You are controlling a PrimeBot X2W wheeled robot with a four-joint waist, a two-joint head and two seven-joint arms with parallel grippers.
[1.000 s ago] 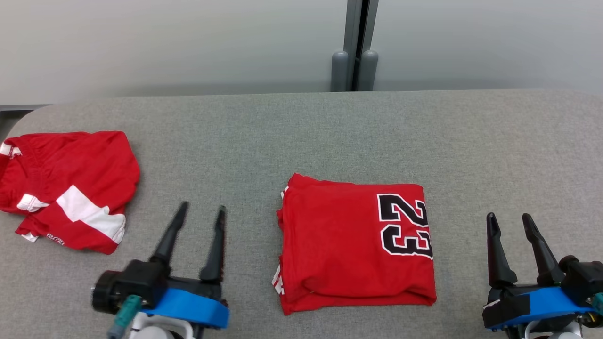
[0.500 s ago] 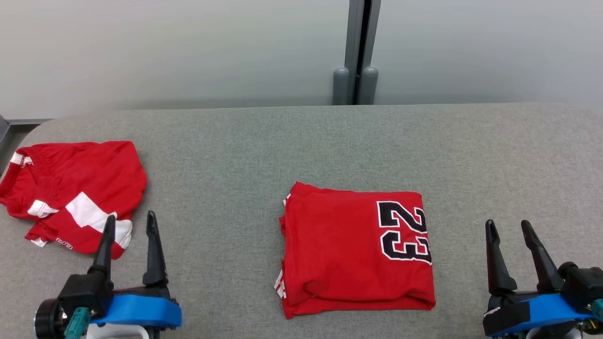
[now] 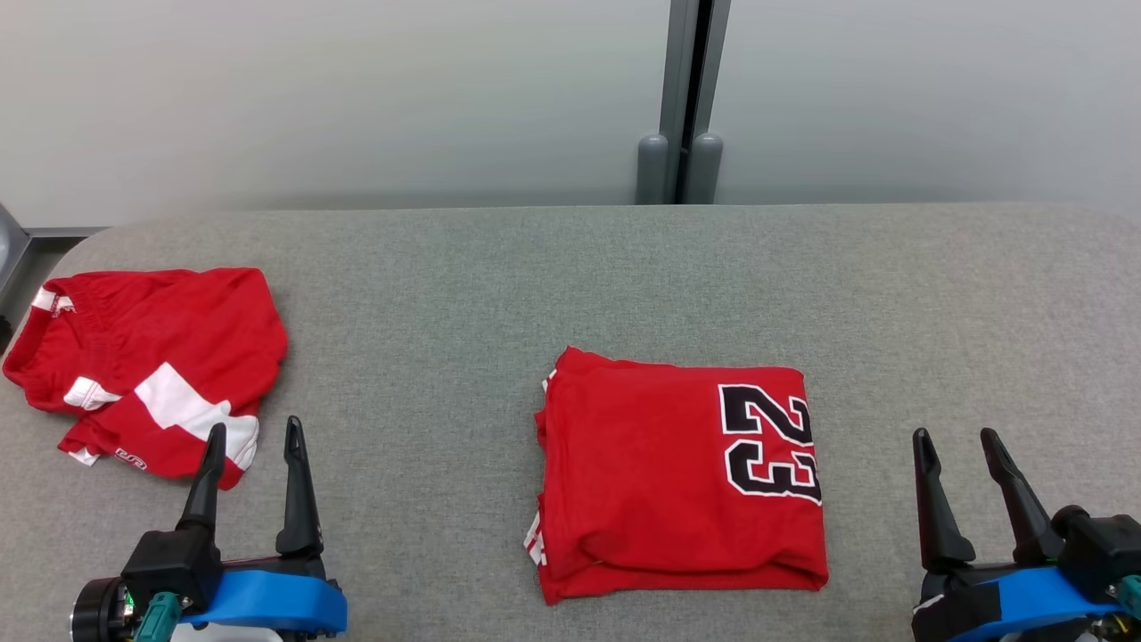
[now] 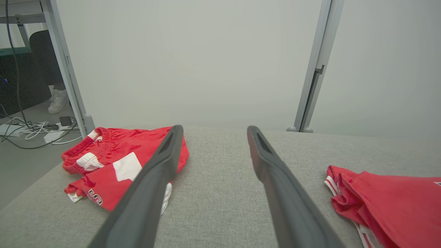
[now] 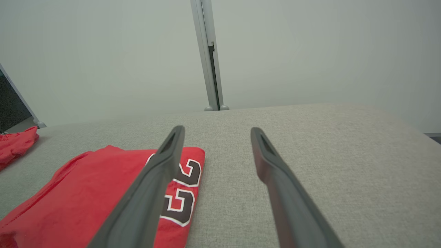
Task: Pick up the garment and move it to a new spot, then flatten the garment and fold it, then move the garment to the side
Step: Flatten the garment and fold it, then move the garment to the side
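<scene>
Jersey (image 3: 682,477): folded into a compact rectangle with the number 23 face up near its right edge. It lies at the middle of the grey table (image 3: 570,267), between the two grippers and touching neither.
Left gripper (image 3: 254,425): fingers spread wide, holding nothing, raised above the table at the near left. Its tips are just short of the red shorts (image 3: 147,361).
Right gripper (image 3: 954,434): fingers spread wide, holding nothing, at the near right and apart from the jersey's right edge.
Step in hand (judged): folding appears complete, and the shift to the side is not yet done.
Method advised: take the stack at both side edges at once, with fingers slid low under every layer. Lift only slightly and carry it level.
Risk: the near edge shows rolled, loose layers, so a pinch on the top layer alone would likely open the fold.
Destination: bare table on the right looks suitable, since the left holds the shorts (crumpled, not folded).
</scene>
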